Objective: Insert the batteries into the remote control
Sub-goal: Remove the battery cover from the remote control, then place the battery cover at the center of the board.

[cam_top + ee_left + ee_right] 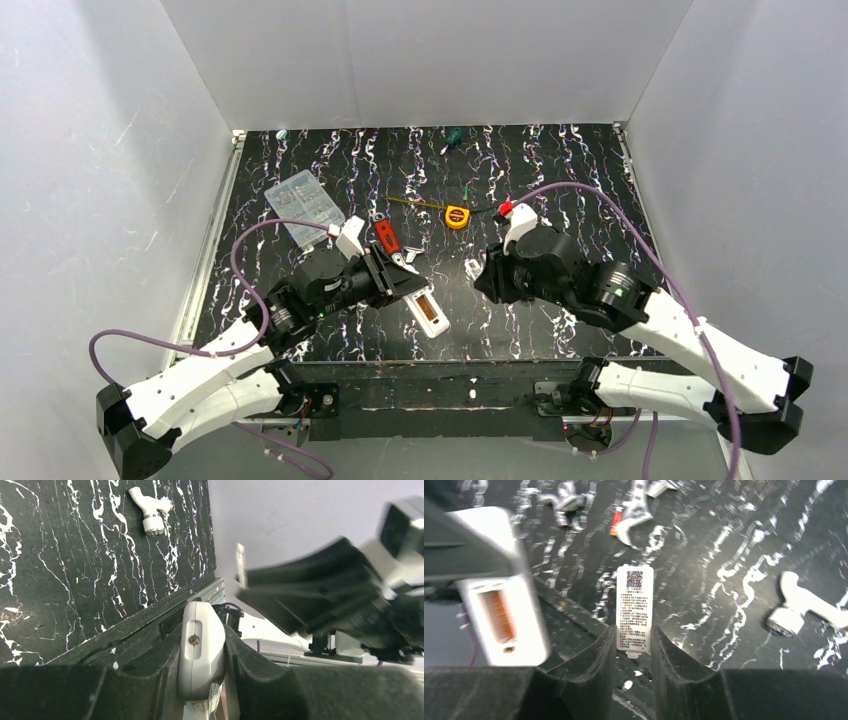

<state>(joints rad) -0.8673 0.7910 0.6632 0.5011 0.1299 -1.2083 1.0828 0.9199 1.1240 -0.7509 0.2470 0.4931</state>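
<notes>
Plainly, the left gripper [405,287] has its fingers pressed onto the slim white plastic remote control [431,313], held near the front edge of the black, white-veined table [560,170]. From above, the remote's recessed bay faces up, coppery inside, while the left wrist view gives only its rounded end wedged between the two dark fingers [150,680]. The right gripper [489,273] hangs just right of the remote, and the top view shows just the white end of what it carries. Its own wrist camera shows the fingers [591,665] pinching the lower end of a thin white rectangular cover plate [635,600] with a printed label and a square code, the blurred remote off to one side. A white tap-shaped plastic piece [801,607] lies on the table right of the remote, near the right gripper. Just beyond the remote lie a red-handled tool [387,236] and silver metal pieces [408,258]. Farther beyond it sits a small round yellow tape measure [457,217], and beyond it to the left a clear plastic compartment box [301,205]. The batteries I cannot make out in any view.
</notes>
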